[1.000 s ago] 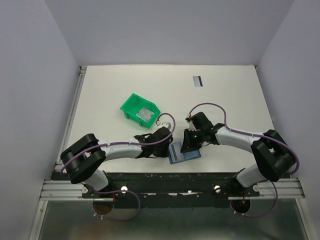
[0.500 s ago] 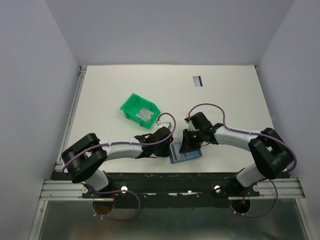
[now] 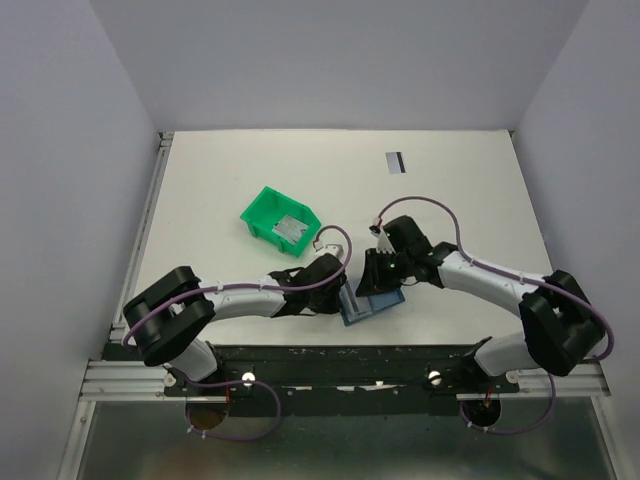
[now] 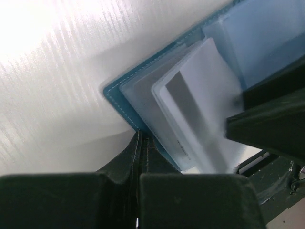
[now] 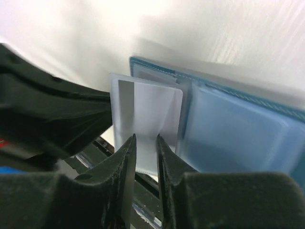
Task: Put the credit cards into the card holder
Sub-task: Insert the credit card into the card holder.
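The slate-blue card holder (image 3: 386, 299) lies open near the table's front edge. My left gripper (image 3: 343, 297) is shut on its left edge, as the left wrist view (image 4: 141, 138) shows. A silvery credit card (image 4: 200, 95) with a grey stripe lies slanted on the holder's left inner pocket (image 4: 138, 100). My right gripper (image 3: 372, 283) hangs just over this card (image 5: 150, 109); its jaws (image 5: 146, 143) stand a narrow gap apart with nothing pinched between them. A second card (image 3: 396, 162) lies far back on the table. A third card (image 3: 291, 228) lies in the green bin.
The green plastic bin (image 3: 262, 215) stands left of centre, behind my left arm. The black table rail runs close in front of the card holder. White walls close off the left, back and right sides.
My right gripper has drawn back a little up and to the right, and the holder's right side has shifted with it. The left gripper keeps its hold in the same place.
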Robot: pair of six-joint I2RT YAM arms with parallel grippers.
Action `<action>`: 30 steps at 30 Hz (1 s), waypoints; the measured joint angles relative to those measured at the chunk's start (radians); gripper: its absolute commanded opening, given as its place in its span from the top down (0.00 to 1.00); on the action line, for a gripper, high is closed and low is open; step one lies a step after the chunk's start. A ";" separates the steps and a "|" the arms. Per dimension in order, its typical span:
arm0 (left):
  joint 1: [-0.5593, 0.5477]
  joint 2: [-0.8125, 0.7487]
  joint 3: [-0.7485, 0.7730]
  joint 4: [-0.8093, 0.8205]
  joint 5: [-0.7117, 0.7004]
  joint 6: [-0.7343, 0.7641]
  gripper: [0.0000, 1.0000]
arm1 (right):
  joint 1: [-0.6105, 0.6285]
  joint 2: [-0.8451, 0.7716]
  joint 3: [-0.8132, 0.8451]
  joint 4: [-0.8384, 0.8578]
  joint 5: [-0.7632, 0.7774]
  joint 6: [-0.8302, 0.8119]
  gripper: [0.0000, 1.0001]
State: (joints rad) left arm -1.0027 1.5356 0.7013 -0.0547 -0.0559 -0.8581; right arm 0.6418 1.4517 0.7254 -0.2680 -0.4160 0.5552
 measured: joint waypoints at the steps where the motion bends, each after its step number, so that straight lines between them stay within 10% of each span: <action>1: 0.000 -0.003 0.000 -0.005 0.000 0.001 1.00 | 0.000 -0.025 0.014 -0.021 0.012 -0.008 0.66; 30: 0.058 -0.241 0.101 -0.285 -0.093 0.099 0.83 | -0.040 -0.190 0.295 -0.254 0.322 -0.101 0.45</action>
State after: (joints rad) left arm -0.9447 1.2942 0.8028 -0.3401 -0.1493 -0.7593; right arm 0.6022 1.2613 1.0206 -0.5224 -0.0937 0.4541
